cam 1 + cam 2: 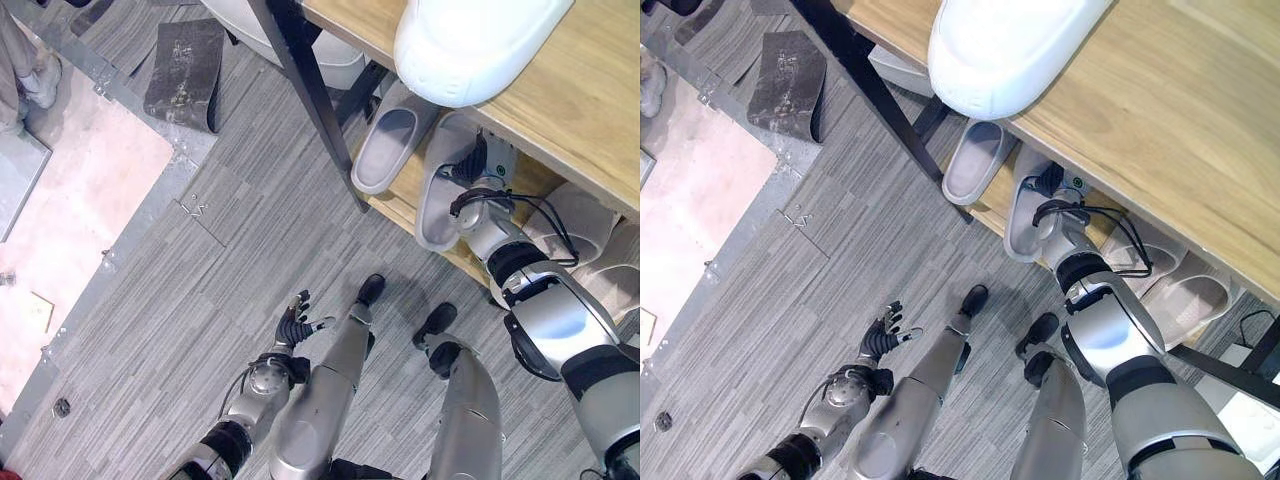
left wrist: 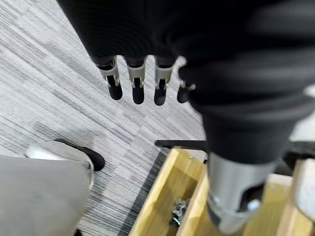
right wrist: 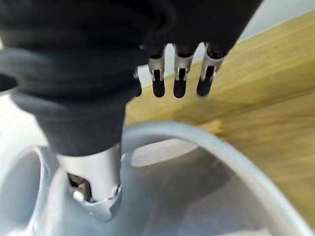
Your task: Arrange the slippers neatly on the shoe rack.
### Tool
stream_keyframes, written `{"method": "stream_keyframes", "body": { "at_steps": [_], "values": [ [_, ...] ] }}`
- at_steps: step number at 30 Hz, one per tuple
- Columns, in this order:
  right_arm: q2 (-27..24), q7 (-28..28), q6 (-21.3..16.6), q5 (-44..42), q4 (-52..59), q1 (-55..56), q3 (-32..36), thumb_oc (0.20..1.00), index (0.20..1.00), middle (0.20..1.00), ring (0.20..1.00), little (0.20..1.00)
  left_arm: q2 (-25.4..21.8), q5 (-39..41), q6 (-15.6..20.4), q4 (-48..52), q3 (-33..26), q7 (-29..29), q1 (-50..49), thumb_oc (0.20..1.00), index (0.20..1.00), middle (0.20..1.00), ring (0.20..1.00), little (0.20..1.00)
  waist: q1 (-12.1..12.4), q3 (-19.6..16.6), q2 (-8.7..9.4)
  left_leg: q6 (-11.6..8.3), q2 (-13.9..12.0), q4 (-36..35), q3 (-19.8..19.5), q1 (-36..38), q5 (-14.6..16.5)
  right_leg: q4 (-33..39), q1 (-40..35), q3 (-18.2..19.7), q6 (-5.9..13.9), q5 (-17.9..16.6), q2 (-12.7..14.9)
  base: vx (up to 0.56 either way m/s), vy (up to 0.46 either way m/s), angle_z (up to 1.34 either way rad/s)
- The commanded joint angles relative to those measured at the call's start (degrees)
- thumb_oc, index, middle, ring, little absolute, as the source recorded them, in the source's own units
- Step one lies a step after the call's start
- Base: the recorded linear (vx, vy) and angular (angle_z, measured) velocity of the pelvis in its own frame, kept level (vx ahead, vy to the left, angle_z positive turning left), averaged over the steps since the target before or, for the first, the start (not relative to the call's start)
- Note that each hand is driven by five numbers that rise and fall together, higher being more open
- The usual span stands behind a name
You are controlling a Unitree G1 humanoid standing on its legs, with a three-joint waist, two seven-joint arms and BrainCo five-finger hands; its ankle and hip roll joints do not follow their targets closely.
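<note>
Two grey slippers were seen on the rack shelf; right hand released above one, alignment pending; left hand relaxed.

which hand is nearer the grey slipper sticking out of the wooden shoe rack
Right. The right hand is on the grey slipper at the wooden shoe rack; the left hand hangs over the floor, well clear.

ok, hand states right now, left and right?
Left hand: open, fingers relaxed, over the grey striped floor, holding nothing.
Right hand: open, fingers straight, at the pale grey rubber slipper on the wooden shoe rack.
</note>
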State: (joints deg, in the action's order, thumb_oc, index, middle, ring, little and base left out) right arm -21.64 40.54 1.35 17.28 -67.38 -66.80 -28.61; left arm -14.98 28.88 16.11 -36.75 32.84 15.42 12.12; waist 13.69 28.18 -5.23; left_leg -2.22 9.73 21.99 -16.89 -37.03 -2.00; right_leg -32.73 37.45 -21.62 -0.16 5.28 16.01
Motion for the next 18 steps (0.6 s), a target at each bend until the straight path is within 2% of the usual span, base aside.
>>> {"method": "stream_keyframes", "body": {
  "at_steps": [1,7,10,11,12,13,14,15,16,17,18],
  "values": [
    [-2.0,2.5,-2.2,-2.0,5.5,-1.1,-0.3,1.0,1.0,1.0,1.0,1.0,0.0,1.0,1.7,-0.3,1.2,0.8,0.1,1.0,1.0,1.0,1.0,1.0,-0.7,-0.8,0.87,1.81,0.1,1.0,1.5,2.7,6.8,3.8,-5.1,3.6,5.4,4.1,-0.8,0.02,0.015,-0.04],
    [-1.4,4.7,-3.2,-5.6,14.4,0.8,4.6,1.0,1.0,1.0,1.0,1.0,0.7,1.1,1.3,-0.8,1.3,1.9,0.6,1.0,1.0,1.0,1.0,1.0,-2.4,-0.4,1.29,1.95,-0.2,0.6,2.4,3.5,7.1,4.4,-5.7,4.3,5.38,3.9,-1.1,0.01,0.021,-0.11],
    [2.0,6.0,-5.7,-9.6,24.9,7.9,10.0,1.0,1.0,1.0,1.0,1.0,2.0,0.6,0.8,-2.3,1.3,2.9,1.1,1.0,1.0,1.0,1.0,1.0,-4.2,0.3,1.32,2.2,-0.4,0.6,3.3,3.9,7.2,4.9,-6.1,4.8,5.48,3.6,-1.2,-0.04,0.059,-0.1],
    [2.7,5.8,-6.1,-10.3,25.9,9.4,10.8,1.0,1.0,1.0,1.0,1.0,2.3,0.2,0.7,-2.8,1.4,3.1,1.4,1.0,1.0,1.0,1.0,1.0,-4.6,0.6,1.21,2.25,-0.2,0.4,3.4,3.3,5.7,5.4,-5.7,4.5,5.08,2.1,-1.0,-0.1,0.069,-0.17],
    [5.0,5.0,-7.5,-13.1,25.9,11.8,12.4,1.0,1.0,1.0,1.0,1.0,2.8,0.1,0.6,-3.5,1.4,3.4,1.9,1.0,1.0,1.0,1.0,1.0,-5.1,0.8,1.16,2.31,-0.3,0.6,3.6,3.2,5.7,5.4,-5.6,4.7,5.11,2.0,-1.0,-0.01,0.026,-0.24],
    [6.2,4.6,-7.8,-14.5,24.7,12.7,12.4,1.0,1.0,1.0,1.0,1.0,3.1,0.2,0.5,-3.9,1.4,3.4,1.9,1.0,1.0,1.0,1.0,1.0,-5.2,0.7,1.32,2.35,-0.4,1.0,3.8,3.9,7.5,4.8,-6.1,5.2,5.5,3.6,-1.1,0.05,-0.008,-0.23],
    [8.5,2.5,-8.2,-17.4,19.8,13.5,12.0,1.0,1.0,1.0,1.0,1.0,3.3,0.5,0.6,-5.1,1.6,3.3,2.8,1.0,1.0,1.0,1.0,1.0,-5.4,0.9,1.19,2.36,-0.4,1.5,4.1,3.7,7.6,4.4,-5.8,5.4,5.45,3.6,-1.0,-0.02,0.008,-0.14],
    [8.5,2.5,-8.3,-17.5,19.7,13.3,12.1,1.0,1.0,1.0,1.0,1.0,3.3,0.5,0.6,-5.1,1.6,3.3,3.0,1.0,1.0,1.0,1.0,1.0,-5.4,1.1,1.08,2.35,-0.2,1.2,4.1,2.9,6.0,4.9,-5.3,5.1,5.05,2.1,-0.8,-0.05,0.017,-0.14],
    [10.1,1.3,-8.1,-19.1,14.5,13.1,11.1,1.0,1.0,1.0,1.0,1.0,3.5,0.5,0.8,-6.2,1.8,3.5,3.7,1.0,1.0,1.0,1.0,1.0,-5.5,1.3,1.01,2.34,-0.5,2.1,4.6,3.0,7.7,4.0,-5.2,5.8,5.41,3.5,-1.0,-0.03,0.007,-0.14],
    [10.1,1.3,-8.2,-19.2,14.4,13.0,11.1,1.0,1.0,1.0,1.0,1.0,3.5,0.5,0.8,-6.2,1.7,3.5,3.7,1.0,1.0,1.0,1.0,1.0,-5.4,1.3,1.04,2.34,-0.5,2.3,4.7,3.1,7.8,3.9,-5.2,5.8,5.41,3.6,-1.0,0.03,-0.009,-0.16],
    [12.1,-0.7,-8.4,-23.1,7.7,12.5,11.6,1.0,1.0,1.0,1.0,1.0,3.7,1.0,0.9,-6.6,2.1,3.6,4.1,1.0,1.0,1.0,1.0,1.0,-5.2,1.5,0.65,2.37,-0.4,3.0,5.2,2.4,7.9,3.7,-4.7,5.9,5.5,3.3,-0.9,-0.03,0.024,-0.1]
  ]
}}
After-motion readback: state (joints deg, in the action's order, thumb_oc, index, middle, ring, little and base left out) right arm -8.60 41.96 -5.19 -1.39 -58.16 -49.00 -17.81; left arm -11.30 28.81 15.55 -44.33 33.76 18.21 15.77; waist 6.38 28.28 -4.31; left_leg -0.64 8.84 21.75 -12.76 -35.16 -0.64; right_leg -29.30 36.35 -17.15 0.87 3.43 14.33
